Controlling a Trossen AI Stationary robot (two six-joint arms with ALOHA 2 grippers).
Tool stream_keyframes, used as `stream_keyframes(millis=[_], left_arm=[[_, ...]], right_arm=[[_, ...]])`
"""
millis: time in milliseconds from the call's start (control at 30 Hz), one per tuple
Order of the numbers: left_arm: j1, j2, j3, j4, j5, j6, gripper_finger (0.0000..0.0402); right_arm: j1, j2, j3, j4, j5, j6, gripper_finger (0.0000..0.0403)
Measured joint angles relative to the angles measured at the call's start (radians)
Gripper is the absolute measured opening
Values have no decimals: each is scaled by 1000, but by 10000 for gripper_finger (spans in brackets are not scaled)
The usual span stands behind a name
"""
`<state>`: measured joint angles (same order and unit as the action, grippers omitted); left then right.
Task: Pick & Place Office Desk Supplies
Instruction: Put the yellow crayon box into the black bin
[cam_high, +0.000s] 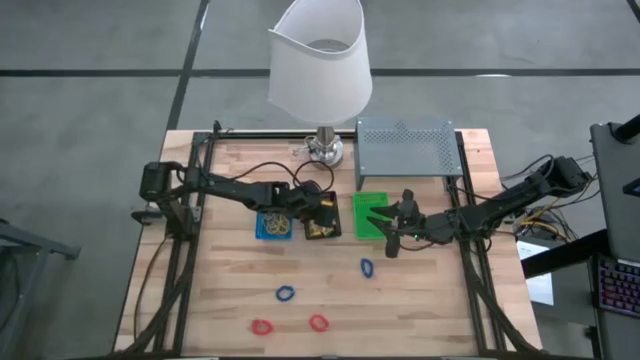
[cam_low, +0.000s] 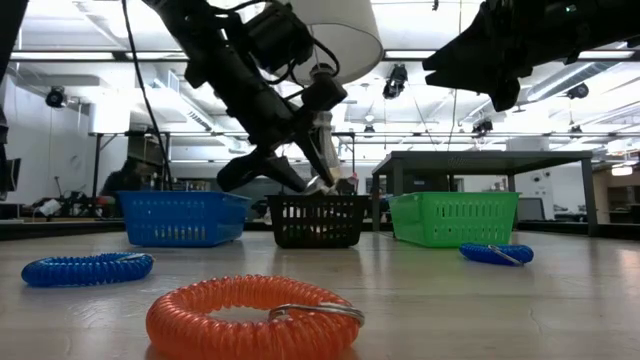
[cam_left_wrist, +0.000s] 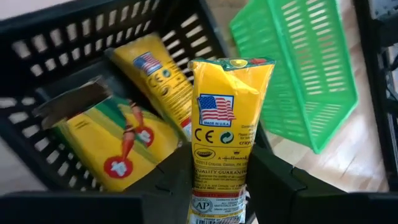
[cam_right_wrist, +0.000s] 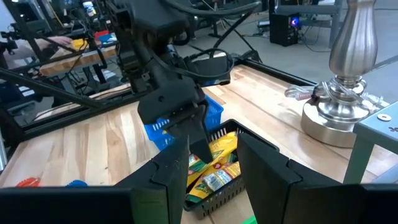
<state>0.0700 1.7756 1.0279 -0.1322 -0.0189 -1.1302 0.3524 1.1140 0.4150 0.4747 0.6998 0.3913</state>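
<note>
My left gripper is over the black tray, shut on a yellow packet with a flag mark. Two more yellow packets lie slanted inside that tray. My right gripper hovers open over the green tray and holds nothing. Two blue rings and two red rings lie flat on the near part of the table. In the low view a red ring lies closest. My left gripper pinches the yellow packet between its two fingers at the end bearing the small print. The packet runs out along the fingers, and its free end points on over the black tray. The packet's other faces are hidden by the fingers.
A blue tray stands to the left of the black one. A lamp with a metal base and a grey perforated shelf stand at the far edge. Bare wood lies around the rings on the near half.
</note>
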Motion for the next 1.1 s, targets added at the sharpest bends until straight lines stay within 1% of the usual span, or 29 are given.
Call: stream_keyframes(millis=[367, 533, 767, 933, 1100], left_arm=[[2, 0, -1, -25, -10, -20, 136], [2, 0, -1, -25, -36, 21, 136], [2, 0, -1, -33, -41, 21, 136], [2, 0, -1, -37, -41, -6, 136], [3, 0, -1, -39, -41, 28, 137]], right_arm=[[0, 0, 0, 0, 0, -1, 134], [0, 0, 0, 1, 0, -1, 134], [1, 0, 0, 1, 0, 0, 134], [1, 0, 0, 1, 0, 0, 134], [1, 0, 0, 1, 0, -1, 134]])
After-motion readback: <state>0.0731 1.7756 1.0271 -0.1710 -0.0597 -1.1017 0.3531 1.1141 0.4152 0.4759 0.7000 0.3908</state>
